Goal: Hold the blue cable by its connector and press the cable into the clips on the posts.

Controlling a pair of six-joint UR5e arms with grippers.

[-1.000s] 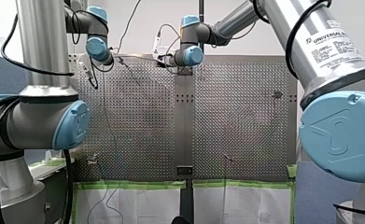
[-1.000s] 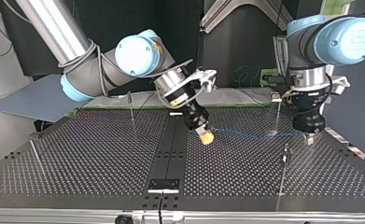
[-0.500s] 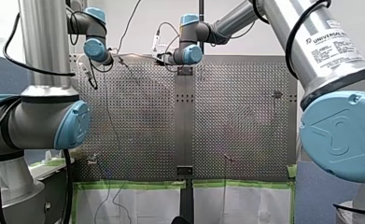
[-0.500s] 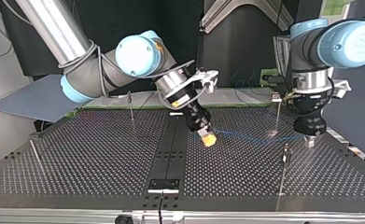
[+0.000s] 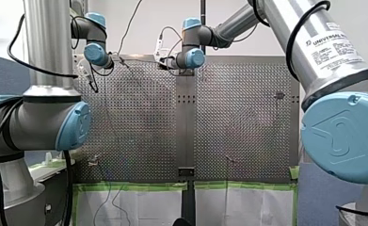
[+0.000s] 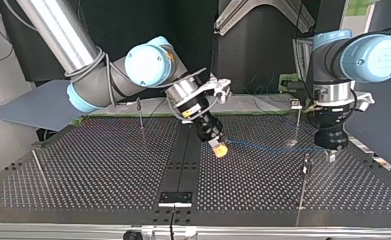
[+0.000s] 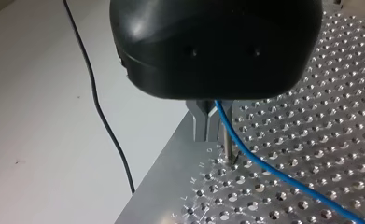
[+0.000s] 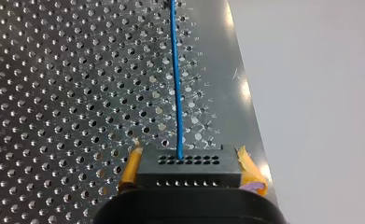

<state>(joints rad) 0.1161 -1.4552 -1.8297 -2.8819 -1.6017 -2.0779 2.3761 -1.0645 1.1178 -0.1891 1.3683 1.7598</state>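
Right gripper [image 8: 188, 161] is clamping the black connector [image 8: 189, 171] between its yellow pads [image 8: 129, 170], one pad pressing on each side, with the blue cable [image 8: 176, 88] leaving the connector's middle and running straight ahead, low over the perforated table [image 8: 54, 93] and close along one table edge. Going by the top view, near to far: a thin post [image 6: 303, 187] is standing toward the table's near edge, on the view's right. Just behind it the left gripper [image 6: 331, 156] is hanging tip-down by the table's right-hand edge, its metal fingers [image 7: 200, 123] drawn together on the cable, which is coming out right beside them and sloping down over the holes. Between the two grippers the cable is stretching low over the table. Farther back another post [image 6: 298, 125] is standing near the far edge with a clip [image 6: 295, 104] on top, and the cable is passing by its foot, well under the clip. A third post [image 6: 140, 116] is standing near the far edge on the view's left.
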